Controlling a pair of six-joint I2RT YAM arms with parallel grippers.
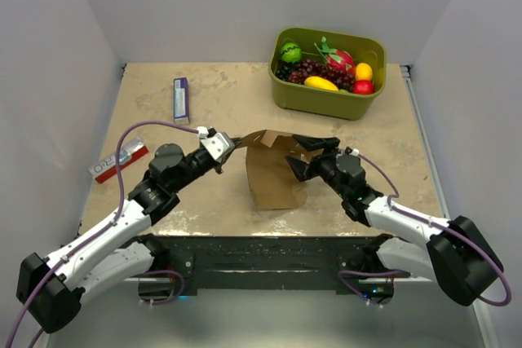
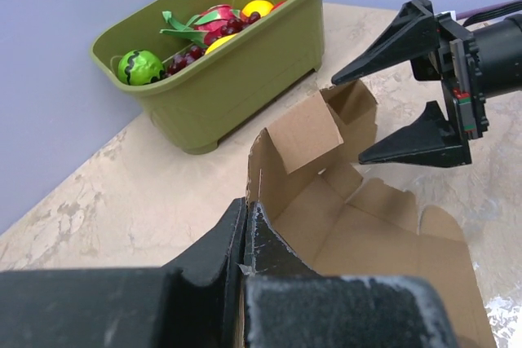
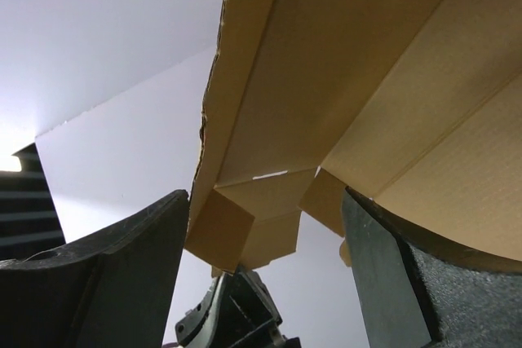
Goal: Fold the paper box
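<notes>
The paper box [image 1: 271, 175] is plain brown cardboard, partly folded, held up over mid-table with its far flaps raised. My left gripper [image 1: 231, 143] is shut on the upper left wall of the box; in the left wrist view the gripper [image 2: 246, 219] has both fingers pinching that thin cardboard edge [image 2: 254, 170]. My right gripper [image 1: 303, 157] stands open at the box's far right corner. In the right wrist view the right gripper [image 3: 265, 230] has its fingers wide apart on either side of the box's underside flaps [image 3: 253, 218]. The left wrist view shows the right gripper [image 2: 390, 107] with jaws spread beside a raised flap [image 2: 310, 129].
An olive green bin [image 1: 326, 97] with toy fruit sits at the back right, also seen in the left wrist view [image 2: 236, 79]. A slim purple-and-white box [image 1: 181, 99] lies at the back left. A small red-and-white box [image 1: 118, 160] rests near the left edge.
</notes>
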